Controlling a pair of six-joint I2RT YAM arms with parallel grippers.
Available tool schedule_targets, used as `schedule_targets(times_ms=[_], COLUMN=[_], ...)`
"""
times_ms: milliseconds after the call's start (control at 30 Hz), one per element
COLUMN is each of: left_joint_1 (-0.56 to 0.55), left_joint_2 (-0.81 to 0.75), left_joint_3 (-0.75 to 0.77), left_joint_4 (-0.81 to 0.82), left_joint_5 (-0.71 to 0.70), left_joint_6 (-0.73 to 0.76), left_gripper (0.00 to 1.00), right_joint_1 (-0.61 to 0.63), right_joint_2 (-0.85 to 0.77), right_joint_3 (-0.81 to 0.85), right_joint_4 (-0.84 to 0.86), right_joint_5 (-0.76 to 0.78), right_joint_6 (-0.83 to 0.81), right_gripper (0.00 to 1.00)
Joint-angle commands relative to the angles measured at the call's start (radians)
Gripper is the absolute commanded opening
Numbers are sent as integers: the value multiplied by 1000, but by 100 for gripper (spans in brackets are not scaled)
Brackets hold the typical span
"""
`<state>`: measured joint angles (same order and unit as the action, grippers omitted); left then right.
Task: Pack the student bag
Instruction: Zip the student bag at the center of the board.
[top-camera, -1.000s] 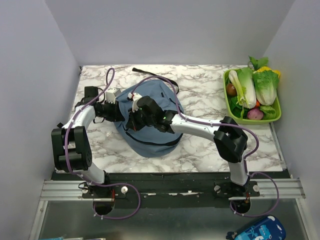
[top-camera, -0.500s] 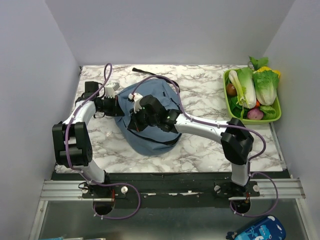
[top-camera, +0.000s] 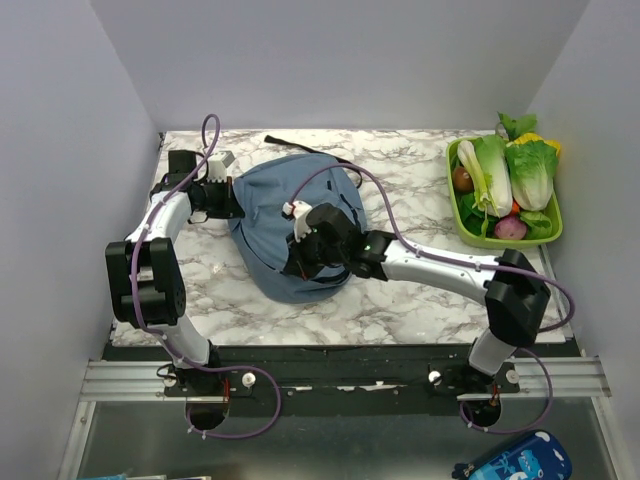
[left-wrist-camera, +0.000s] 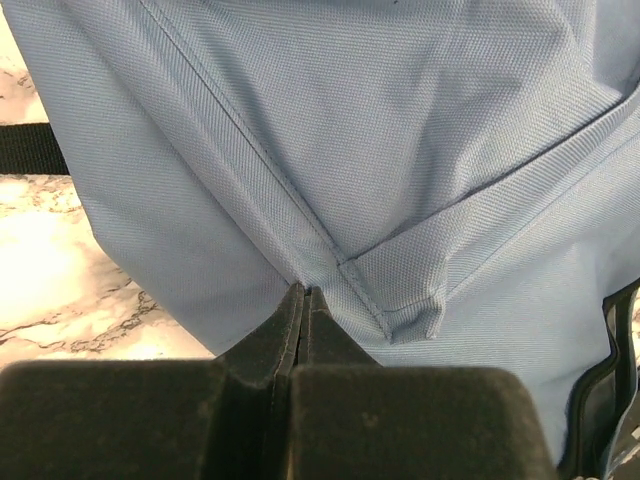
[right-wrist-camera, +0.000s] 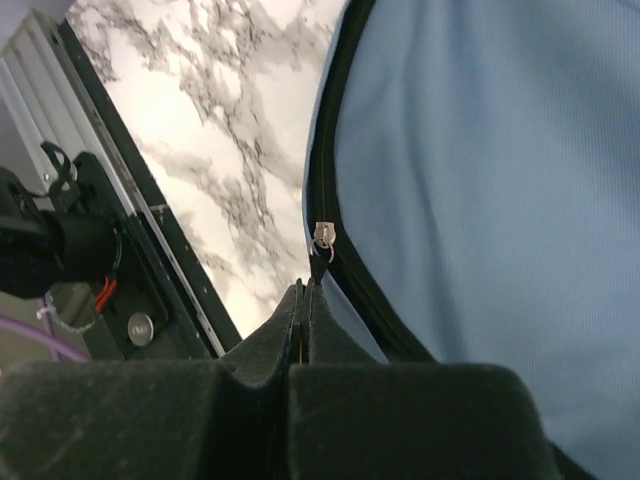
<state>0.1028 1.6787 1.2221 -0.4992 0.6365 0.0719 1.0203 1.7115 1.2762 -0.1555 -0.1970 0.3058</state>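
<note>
The dusty-blue student bag (top-camera: 285, 215) lies on the marble table, left of centre. It fills most of the left wrist view (left-wrist-camera: 400, 150) and about the right half of the right wrist view (right-wrist-camera: 500, 170). My left gripper (top-camera: 232, 199) is shut on the bag's fabric at its left edge; the pinch shows in the left wrist view (left-wrist-camera: 303, 292). My right gripper (top-camera: 297, 262) is at the bag's near side, shut on the black pull tab of the silver zipper slider (right-wrist-camera: 322, 237). The black zipper track (right-wrist-camera: 325, 130) runs up along the bag's edge.
A green tray (top-camera: 555, 232) of vegetables stands at the right edge of the table. A black strap (top-camera: 300, 146) trails behind the bag. The black front rail (right-wrist-camera: 130, 290) runs along the table's near edge. A bright blue pouch (top-camera: 515, 460) lies below the table.
My right gripper has moved toward the near side along the bag's edge, holding the zipper pull. My left gripper has pulled the bag's left edge back. The bag has shifted and flattened.
</note>
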Motion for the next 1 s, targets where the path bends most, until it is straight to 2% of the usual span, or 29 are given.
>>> schedule_targets(times_ms=[0,200,300,333,367,400,433,467,500,533,567,600,633,733,767,833,967], left_joint_1=[12,12,-1,-5,-8,-15,-18,-18,-18,-18,-18,-18,-31,-77,-137,-201,-356], left_joint_2=[19,38,29,18,-16,-37,-60,-101,-123,-141,-169,-178,-185,-229,-258,-287,-382], left_joint_3=[33,54,66,63,57,44,43,42,53,63,79,106,119,79,56,-18,-121], left_joint_4=[93,102,53,35,1,-22,-50,-112,-151,-195,-301,-362,-434,-547,-568,-581,-462], left_joint_5=[-84,-72,-34,-21,0,40,69,93,119,177,204,245,284,284,272,264,146], left_joint_6=[-24,-41,-14,-5,6,37,57,81,107,199,248,308,459,598,667,732,730], left_gripper=[0,0,1,9,36,47,53,67,73,79,95,99,99,99,99,99,99], right_joint_1=[11,11,11,11,11,12,11,11,12,12,12,11,12,8,6,0,-22], right_joint_2=[-99,-182,-182,-176,-164,-141,-126,-113,-93,-86,-81,-78,-76,-84,-87,-95,-128], right_joint_3=[-78,-165,-179,-172,-151,-140,-126,-108,-98,-92,-86,-81,-81,-92,-97,-112,-155], right_joint_4=[-78,-145,-147,-147,-145,-142,-141,-136,-134,-133,-131,-130,-128,-119,-118,-116,-96], right_joint_5=[28,83,93,91,90,85,82,79,76,73,70,70,71,77,77,85,85], right_joint_6=[-13,-30,-27,-27,-27,-27,-27,-31,-31,-33,-34,-34,-34,-22,-16,-7,35], right_gripper=[0,1,0,0,1,1,1,1,0,1,0,1,1,1,0,0,0])
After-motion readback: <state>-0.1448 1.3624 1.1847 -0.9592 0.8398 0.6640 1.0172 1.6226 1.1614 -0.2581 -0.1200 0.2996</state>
